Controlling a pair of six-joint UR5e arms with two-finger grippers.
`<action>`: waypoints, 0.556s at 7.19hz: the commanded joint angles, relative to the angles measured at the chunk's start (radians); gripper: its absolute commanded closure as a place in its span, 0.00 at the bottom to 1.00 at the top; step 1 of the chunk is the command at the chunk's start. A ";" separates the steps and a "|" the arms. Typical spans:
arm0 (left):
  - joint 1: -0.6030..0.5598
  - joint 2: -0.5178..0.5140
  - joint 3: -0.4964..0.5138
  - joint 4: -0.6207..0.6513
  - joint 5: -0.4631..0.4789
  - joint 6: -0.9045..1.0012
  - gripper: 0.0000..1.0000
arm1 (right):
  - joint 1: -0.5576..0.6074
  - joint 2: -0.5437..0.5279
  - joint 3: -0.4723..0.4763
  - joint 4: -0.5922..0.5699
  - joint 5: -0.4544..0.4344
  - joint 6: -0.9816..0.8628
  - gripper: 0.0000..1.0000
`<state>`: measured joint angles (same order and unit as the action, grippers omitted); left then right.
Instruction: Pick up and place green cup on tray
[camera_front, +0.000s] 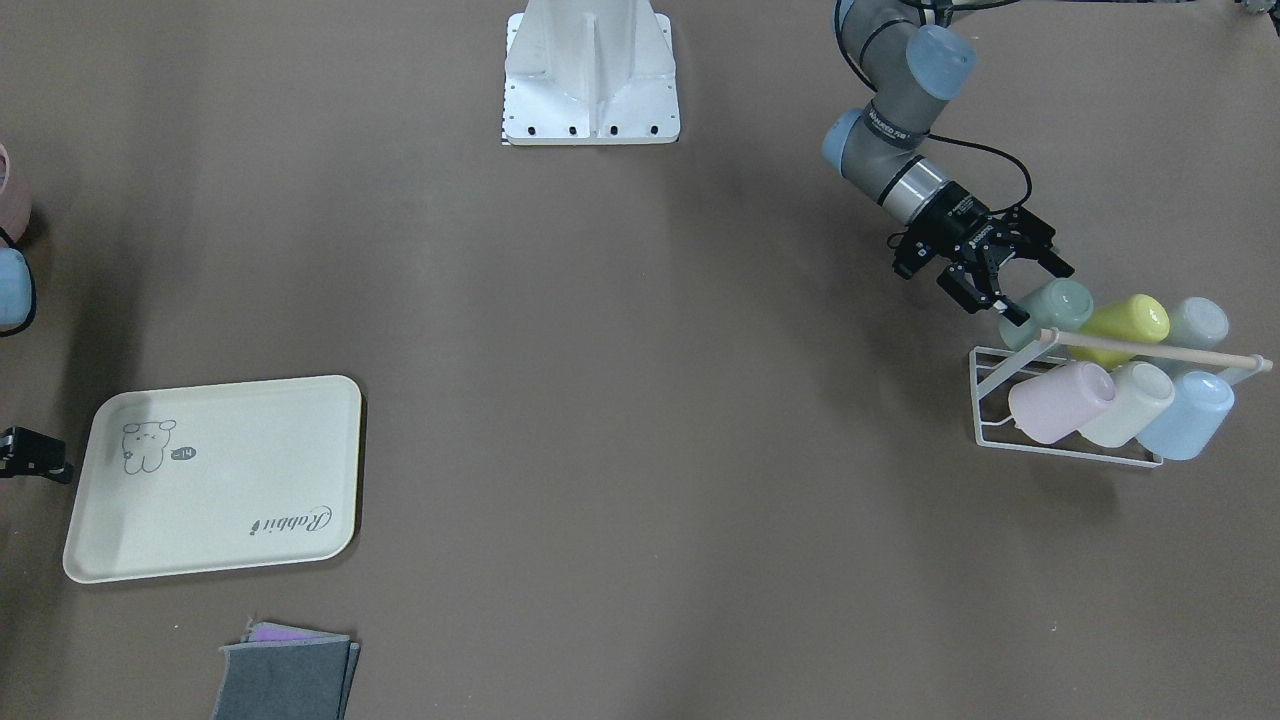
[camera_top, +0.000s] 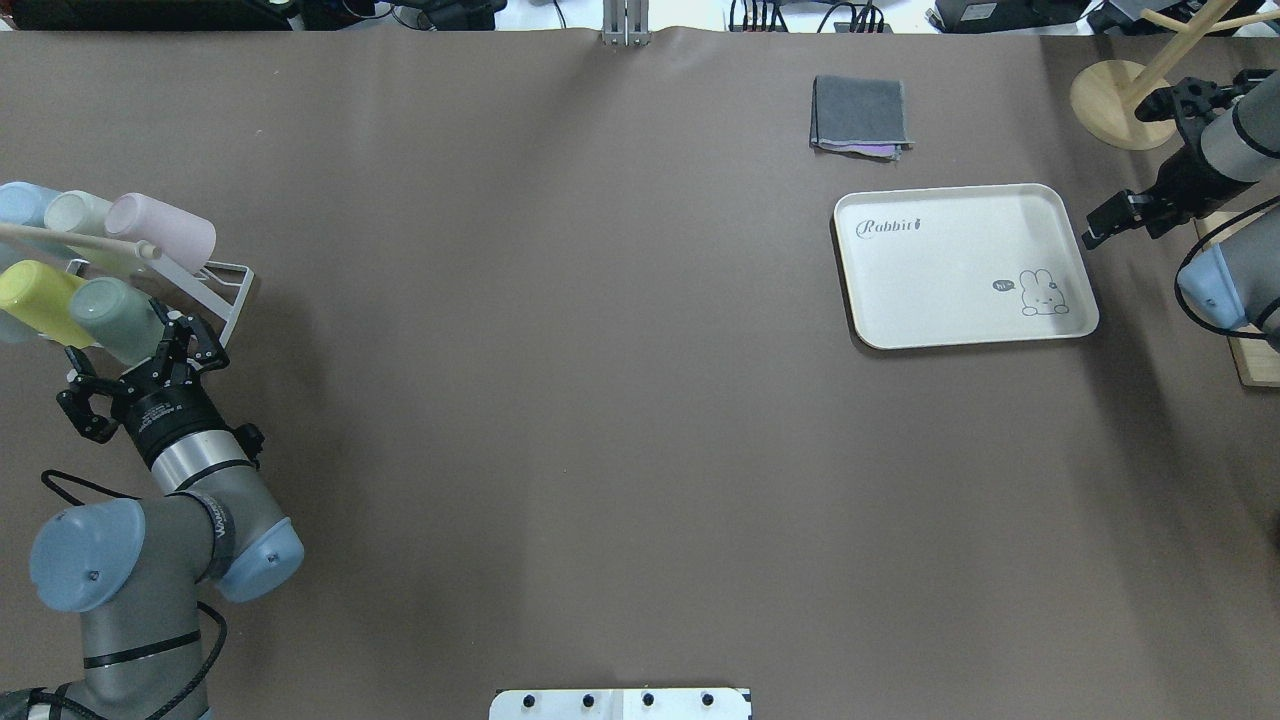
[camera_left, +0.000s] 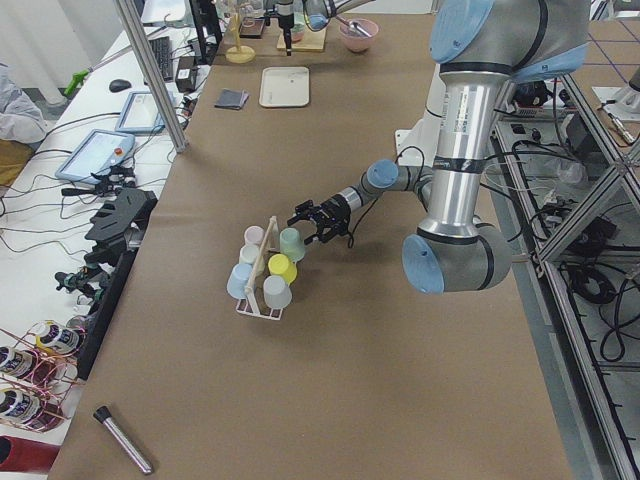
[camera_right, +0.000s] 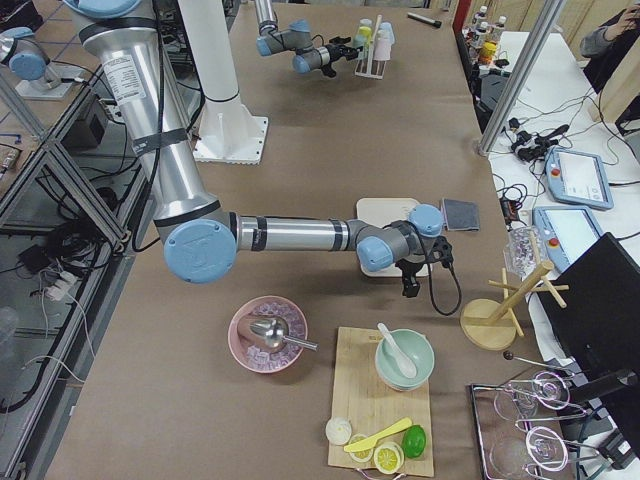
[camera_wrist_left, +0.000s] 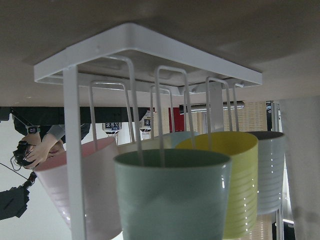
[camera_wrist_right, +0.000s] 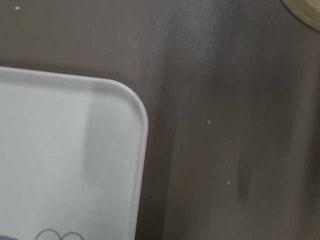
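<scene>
We see one broad table (camera_front: 640, 400) under a matte brown sheet. On it lies one cream tray (camera_front: 215, 490), a flat rounded-corner rectangle with a raised rim. The right gripper (camera_top: 1098, 228) sits just beside the tray's edge; its jaws stand wide open. Well apart stands one white wire rack (camera_wrist_left: 145, 45) topped by a wooden dowel (camera_front: 1150, 350). It carries six smooth, faintly ribbed tumblers (camera_front: 1135, 400) in two rows of three. The green cup (camera_front: 1058, 308) sits tilted at one row's end. The left gripper (camera_front: 1036, 290) is spread wide at the cup's closed end, gripping nothing.

Cups (camera_front: 1140, 400) on rack (camera_wrist_left: 140, 47), tray (camera_top: 960, 270) well apart, cloth (camera_top: 860, 112) beyond
</scene>
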<state>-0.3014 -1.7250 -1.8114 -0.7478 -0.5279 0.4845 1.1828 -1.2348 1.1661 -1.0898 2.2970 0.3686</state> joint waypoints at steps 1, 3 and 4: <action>-0.004 -0.008 0.012 -0.001 0.041 0.003 0.06 | -0.003 0.021 -0.013 0.010 0.004 0.013 0.15; -0.004 -0.008 0.012 0.002 0.086 0.003 0.06 | -0.021 0.029 -0.017 0.010 0.002 0.030 0.15; -0.005 -0.008 0.027 -0.001 0.088 0.002 0.06 | -0.031 0.035 -0.025 0.010 0.002 0.032 0.15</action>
<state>-0.3057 -1.7329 -1.7961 -0.7473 -0.4525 0.4873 1.1630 -1.2059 1.1481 -1.0800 2.2999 0.3969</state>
